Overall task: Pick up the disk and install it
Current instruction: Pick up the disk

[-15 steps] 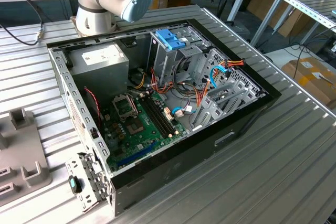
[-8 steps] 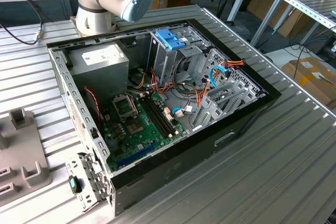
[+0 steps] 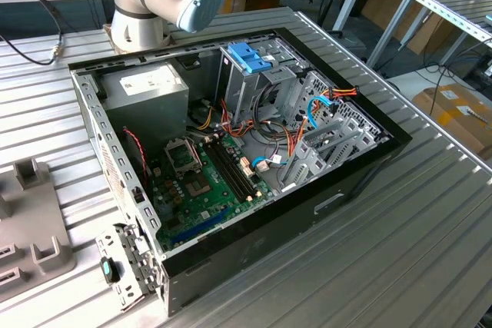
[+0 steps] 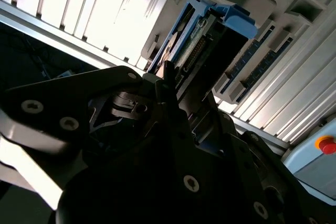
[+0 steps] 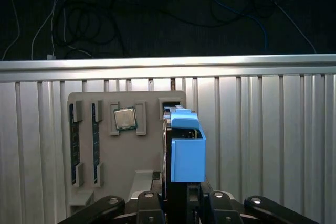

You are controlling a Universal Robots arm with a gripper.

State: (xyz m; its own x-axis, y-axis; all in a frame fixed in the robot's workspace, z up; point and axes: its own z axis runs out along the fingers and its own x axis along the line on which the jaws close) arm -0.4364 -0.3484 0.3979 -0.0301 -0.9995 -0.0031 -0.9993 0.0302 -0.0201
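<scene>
In the first wrist view the disk [image 5: 186,153] is seen edge-on, its blue plastic rail facing the camera. It stands over the slot of a grey parts holder [image 5: 136,150]. My gripper [image 5: 176,195] has its black fingers close against both sides of the disk's lower part and is shut on it. In the second wrist view the disk [image 4: 207,30] shows its blue rail and metal side against the grey holder [image 4: 262,3], with the gripper [image 4: 173,85] dark in front of it.
The open computer case [image 3: 361,167] lies on the ribbed metal table, showing its motherboard [image 3: 204,190], grey power-supply box [image 3: 146,86], and metal cage with a blue latch [image 3: 250,57]. The holder also carries a processor chip [image 5: 125,119] and memory sticks [image 5: 73,140].
</scene>
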